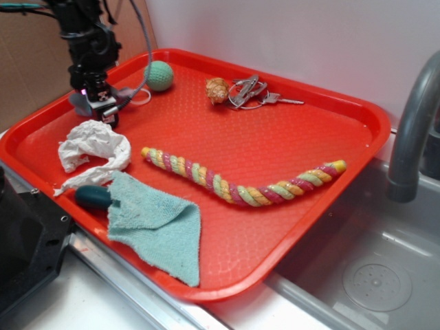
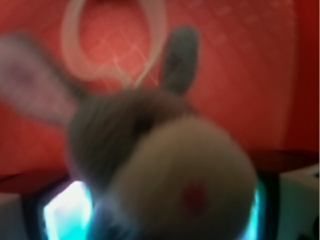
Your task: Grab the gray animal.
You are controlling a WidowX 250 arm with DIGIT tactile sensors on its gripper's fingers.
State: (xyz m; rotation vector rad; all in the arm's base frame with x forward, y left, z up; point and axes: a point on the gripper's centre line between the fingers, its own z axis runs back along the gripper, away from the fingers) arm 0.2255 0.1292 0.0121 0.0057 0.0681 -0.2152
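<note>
The gray animal (image 2: 150, 140) fills the wrist view, blurred: two ears, a gray head and a whitish face patch with a red spot. Its pinkish cord loop (image 2: 75, 45) lies on the tray behind it. My gripper (image 2: 160, 215) has a lit finger at each lower corner, and the toy is pressed between them. In the exterior view the gripper (image 1: 104, 113) stands low at the back left of the red tray (image 1: 289, 74). It covers most of the toy, so only gray bits (image 1: 78, 103) and the cord (image 1: 141, 97) show beside it.
A green knitted ball (image 1: 159, 75) sits just right of the gripper. Crumpled white tissue (image 1: 93, 148) lies in front of it. Further along the tray are a striped rope (image 1: 240, 184), a teal cloth (image 1: 155, 223), keys (image 1: 251, 93) and a small orange object (image 1: 217, 89). A faucet (image 1: 412, 124) and sink are at right.
</note>
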